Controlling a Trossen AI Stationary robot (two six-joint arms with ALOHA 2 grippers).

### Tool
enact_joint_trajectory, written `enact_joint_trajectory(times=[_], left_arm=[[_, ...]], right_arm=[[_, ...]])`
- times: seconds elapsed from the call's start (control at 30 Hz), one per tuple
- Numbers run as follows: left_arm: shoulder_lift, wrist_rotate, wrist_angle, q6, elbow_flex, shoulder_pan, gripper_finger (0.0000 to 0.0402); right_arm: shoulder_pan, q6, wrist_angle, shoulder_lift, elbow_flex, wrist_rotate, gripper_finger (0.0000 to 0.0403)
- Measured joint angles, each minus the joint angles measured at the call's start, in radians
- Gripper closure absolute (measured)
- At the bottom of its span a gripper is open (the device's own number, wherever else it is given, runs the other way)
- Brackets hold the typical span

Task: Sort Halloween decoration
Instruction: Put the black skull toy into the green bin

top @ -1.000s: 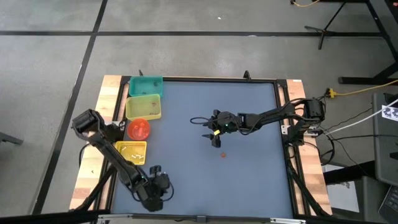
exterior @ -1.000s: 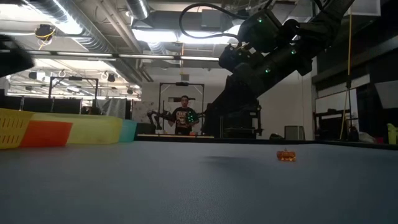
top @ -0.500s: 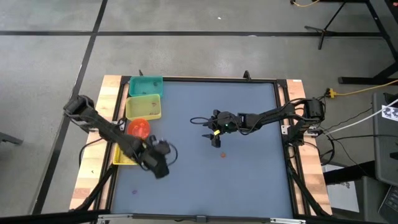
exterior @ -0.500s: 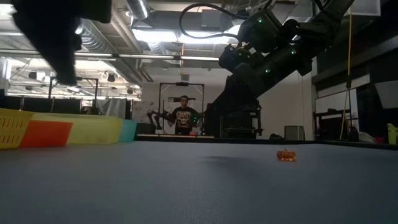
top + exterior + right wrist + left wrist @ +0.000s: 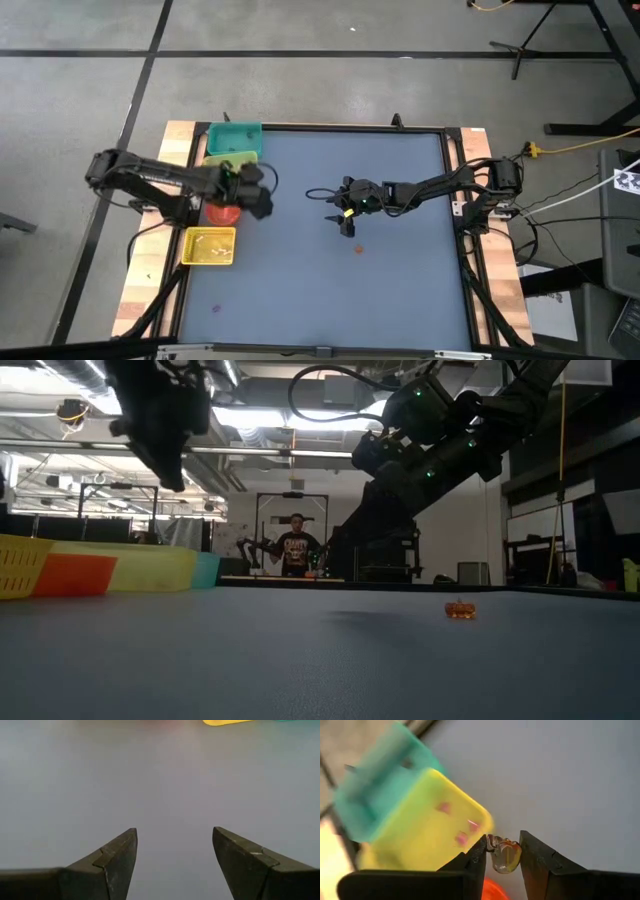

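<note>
Above the round red plastic bin [image 5: 223,210], at the table's nine o'clock side, my left gripper [image 5: 503,851] pinches a small translucent orange trinket [image 5: 504,856]; my right gripper [image 5: 174,851] hovers spread wide mid-table; another tiny orange pumpkin trinket [image 5: 360,248] lies at its five o'clock.

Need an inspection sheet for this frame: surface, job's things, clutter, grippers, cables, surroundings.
Surface: blue-grey mat, wood borders.
Job's things: orange trinket loose mid-mat; tiny purple trinket near the front left edge; small translucent trinket in the left jaws; teal bin, two yellow bins, red bin along the left.
Clutter: nothing seen.
Grippers: left gripper shut on the translucent trinket, by the bins; right gripper open, empty, mid-mat.
Cables: yellow cable on the floor at right.
Surroundings: concrete floor; a person far behind.
</note>
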Motion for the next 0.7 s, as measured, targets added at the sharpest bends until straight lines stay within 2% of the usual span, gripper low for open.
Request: enact_joint_trajectory(times=[0.23, 0.47, 0.7], left_arm=[[-0.01, -0.052, 0.035, 0.228, 0.0, 0.279, 0.0326], [-0.01, -0.056, 0.176, 0.467, 0.0, 0.527, 0.0325], [-0.01, -0.045, 0.31, 0.573, 0.0, 0.715, 0.0325]], right_arm=[[0.0, 0.0, 0.0, 0.0, 0.0, 0.0, 0.0144], [0.0, 0.0, 0.0, 0.0, 0.0, 0.0, 0.0144], [0.0, 0.0, 0.0, 0.0, 0.0, 0.0, 0.0144]])
